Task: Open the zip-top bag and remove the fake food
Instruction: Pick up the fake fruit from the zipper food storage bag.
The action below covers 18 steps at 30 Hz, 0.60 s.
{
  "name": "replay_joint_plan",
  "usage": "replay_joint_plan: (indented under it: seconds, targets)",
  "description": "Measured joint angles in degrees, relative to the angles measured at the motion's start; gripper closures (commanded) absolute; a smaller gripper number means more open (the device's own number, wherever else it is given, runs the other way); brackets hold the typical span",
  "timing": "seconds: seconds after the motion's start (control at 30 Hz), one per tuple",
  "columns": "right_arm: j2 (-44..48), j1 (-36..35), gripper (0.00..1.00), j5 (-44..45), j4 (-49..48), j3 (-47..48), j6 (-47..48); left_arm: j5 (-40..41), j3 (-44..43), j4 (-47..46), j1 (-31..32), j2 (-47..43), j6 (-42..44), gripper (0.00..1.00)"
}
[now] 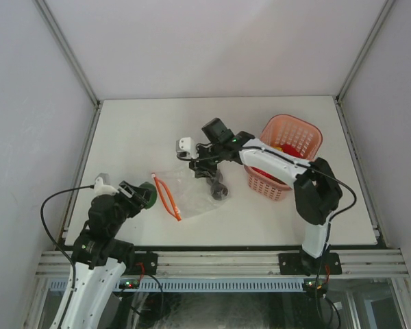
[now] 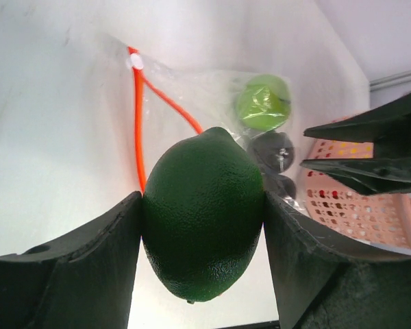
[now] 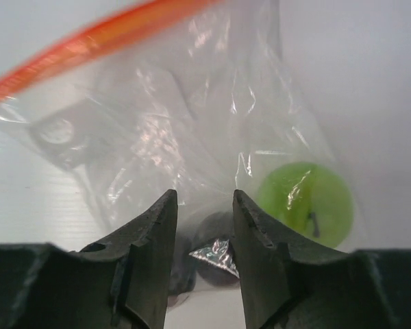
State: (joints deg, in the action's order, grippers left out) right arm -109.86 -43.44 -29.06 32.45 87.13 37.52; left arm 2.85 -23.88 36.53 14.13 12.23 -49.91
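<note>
The zip-top bag lies flat at the table's middle, its orange-red zip strip open toward the left. My left gripper is shut on a dark green fake fruit and holds it just left of the bag's mouth. A light green fruit and blackish fruits are still inside the bag. My right gripper hangs over the bag's far end, jaws a little apart. Crinkled plastic and a blackish fruit show between its fingers; the light green fruit lies to their right.
A pink basket stands right of the bag and holds red and yellow pieces. It also shows in the left wrist view. The right arm stretches from its base across the basket's front. Enclosure walls stand on three sides.
</note>
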Motion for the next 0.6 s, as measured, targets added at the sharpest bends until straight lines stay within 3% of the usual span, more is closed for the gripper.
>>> replay_joint_plan:
  seconds: [0.27, 0.5, 0.6]
  targets:
    - [16.0, 3.9, 0.4, -17.0, 4.4, -0.2, 3.3, -10.6, -2.5, -8.4, 0.0, 0.8, 0.1, 0.67]
    - [28.4, 12.1, 0.17, -33.6, 8.7, -3.4, 10.2, -26.9, -2.1, -31.9, 1.2, 9.0, -5.0, 0.67]
    - [30.8, 14.7, 0.14, -38.3, 13.3, -3.4, 17.0, -31.3, -2.2, -40.5, 4.3, 15.0, -7.0, 0.67]
